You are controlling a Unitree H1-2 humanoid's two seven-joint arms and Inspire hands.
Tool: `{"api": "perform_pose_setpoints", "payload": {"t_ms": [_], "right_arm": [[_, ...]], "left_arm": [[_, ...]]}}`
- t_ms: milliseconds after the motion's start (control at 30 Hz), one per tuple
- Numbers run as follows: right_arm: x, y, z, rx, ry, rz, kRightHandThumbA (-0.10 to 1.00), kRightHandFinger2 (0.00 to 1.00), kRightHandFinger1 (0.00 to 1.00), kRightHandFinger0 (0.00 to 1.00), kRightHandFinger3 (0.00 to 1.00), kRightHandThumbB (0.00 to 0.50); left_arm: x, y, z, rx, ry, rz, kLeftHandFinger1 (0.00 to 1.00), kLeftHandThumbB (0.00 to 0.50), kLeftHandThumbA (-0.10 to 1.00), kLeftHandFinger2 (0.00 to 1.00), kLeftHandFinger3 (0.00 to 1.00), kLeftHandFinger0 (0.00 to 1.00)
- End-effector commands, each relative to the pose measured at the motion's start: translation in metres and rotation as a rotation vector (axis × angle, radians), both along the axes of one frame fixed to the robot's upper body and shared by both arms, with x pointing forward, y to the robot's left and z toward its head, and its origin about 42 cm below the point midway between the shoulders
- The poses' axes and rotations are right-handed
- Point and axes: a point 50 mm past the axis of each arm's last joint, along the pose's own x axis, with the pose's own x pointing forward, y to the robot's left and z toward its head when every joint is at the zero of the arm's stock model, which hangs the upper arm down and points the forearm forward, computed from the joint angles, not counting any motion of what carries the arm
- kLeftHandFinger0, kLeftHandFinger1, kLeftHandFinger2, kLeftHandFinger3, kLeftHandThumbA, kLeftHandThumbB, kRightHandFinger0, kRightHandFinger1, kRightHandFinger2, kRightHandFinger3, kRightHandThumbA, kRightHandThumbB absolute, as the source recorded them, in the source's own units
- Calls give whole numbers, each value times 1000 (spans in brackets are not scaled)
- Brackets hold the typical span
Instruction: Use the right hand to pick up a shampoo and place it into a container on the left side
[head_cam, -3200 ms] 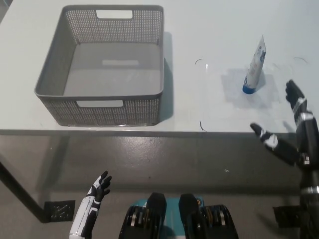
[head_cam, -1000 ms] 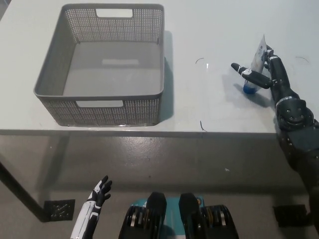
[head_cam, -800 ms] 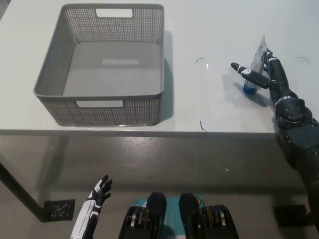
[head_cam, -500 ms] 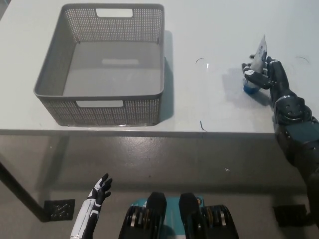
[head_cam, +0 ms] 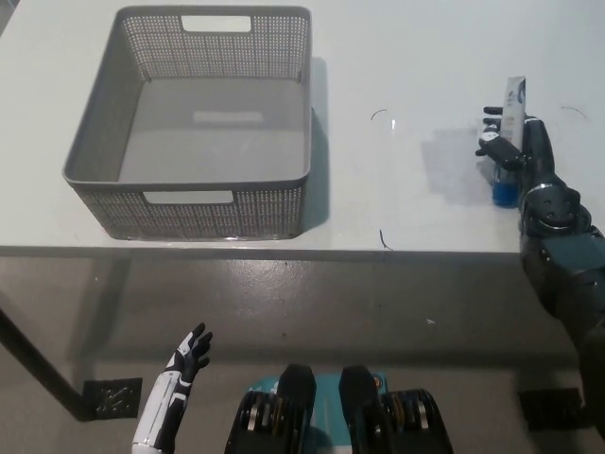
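shampoo tube (head_cam: 510, 123) | upright, blue cap down | right hand (head_cam: 522, 156) clasping

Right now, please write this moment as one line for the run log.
phase: grasp | right hand: shut on shampoo tube | left hand: open, resting low | basket: empty

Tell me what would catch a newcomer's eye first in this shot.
Probably the big grey mesh basket sitting empty on the white table at upper left. Next, at the far right, the black right hand closed around a white shampoo tube with a blue cap. The white left hand rests low, below the table edge.
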Motion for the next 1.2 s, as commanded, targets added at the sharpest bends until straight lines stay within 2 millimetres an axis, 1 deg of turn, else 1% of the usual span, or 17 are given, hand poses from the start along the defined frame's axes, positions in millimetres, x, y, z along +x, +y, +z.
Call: {"api": "perform_pose_setpoints", "payload": {"t_ms": [0,133,300,367,433,500,533,600,700,733,767,800,933,1000,1067,1133,1167], "right_arm": [[20,11,54,36,-169,-28,-100,744,401,14,723,148],[26,21,75,75,-238,7,-100,720,383,7,705,129],[32,42,107,45,-339,51,-100,735,397,9,742,150],[34,56,124,46,-394,86,-100,756,416,44,721,129],[34,65,132,74,-425,120,-100,763,389,7,690,123],[34,81,144,81,-451,138,-100,704,293,0,642,143],[33,91,152,72,-469,162,-100,687,275,0,656,145],[31,110,162,29,-491,177,-100,682,297,0,656,173],[29,132,170,52,-500,219,-100,698,320,1,696,154],[28,145,175,53,-507,246,-100,702,318,0,703,169],[27,149,177,60,-506,255,-100,709,321,0,707,169],[26,158,179,68,-515,274,-100,700,303,0,703,192],[17,202,186,93,-526,333,-100,736,313,0,720,169],[12,218,187,87,-528,352,-100,802,373,18,759,187],[7,236,188,85,-526,374,-100,804,400,20,722,177],[1,255,187,106,-521,413,-100,776,353,0,719,159],[-2,264,187,103,-517,420,-100,782,366,0,706,163]], "left_arm": [[7,1,15,-9,-80,-14,1000,209,1000,1000,1000,1000],[8,1,14,-8,-78,-16,1000,216,1000,1000,1000,1000],[9,2,14,-4,-77,-17,1000,214,1000,1000,1000,1000],[10,2,15,2,-79,-18,1000,208,1000,1000,1000,1000],[10,2,15,-1,-78,-17,1000,214,1000,1000,1000,1000],[10,2,13,5,-75,-21,1000,208,1000,1000,1000,1000],[10,2,13,0,-74,-21,1000,210,1000,1000,1000,1000],[11,2,12,-4,-69,-23,1000,229,1000,1000,1000,1000],[9,2,12,1,-66,-26,1000,230,1000,1000,1000,1000],[9,2,12,4,-69,-25,1000,236,1000,1000,1000,1000],[9,2,12,5,-70,-24,1000,236,1000,1000,1000,1000],[10,3,12,10,-70,-25,1000,234,1000,1000,1000,1000],[9,3,12,10,-69,-29,1000,221,1000,1000,1000,1000],[8,2,11,2,-65,-31,1000,227,1000,1000,1000,1000],[8,2,11,-4,-62,-30,1000,226,1000,1000,1000,1000],[7,2,10,-2,-52,-28,1000,235,1000,1000,1000,1000],[8,2,10,-2,-56,-28,1000,235,1000,1000,1000,1000]]}}
